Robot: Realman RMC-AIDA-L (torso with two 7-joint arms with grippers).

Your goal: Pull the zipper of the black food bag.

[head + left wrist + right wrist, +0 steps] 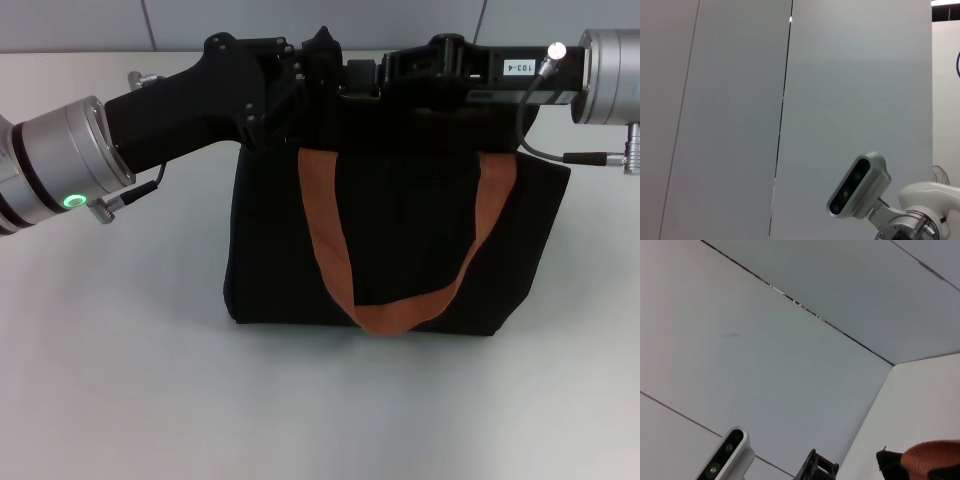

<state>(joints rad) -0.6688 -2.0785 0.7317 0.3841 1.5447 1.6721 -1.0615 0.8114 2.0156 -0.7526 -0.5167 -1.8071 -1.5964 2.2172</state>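
Note:
The black food bag [410, 210] stands upright in the middle of the white table in the head view, an orange-brown strap handle [330, 245] hanging in a loop down its front. My left gripper [325, 62] reaches in from the left and my right gripper [372, 72] from the right. Both sit at the bag's top edge, nearly touching each other near its middle. The zipper is hidden behind the two black gripper bodies. The right wrist view catches only a corner of orange strap [932, 456]. The left wrist view shows nothing of the bag.
White table [120, 380] spreads around the bag on the front, left and right. A grey panelled wall [300, 20] runs close behind. Both wrist views point up at wall panels and at the other arm's wrist camera [857, 186].

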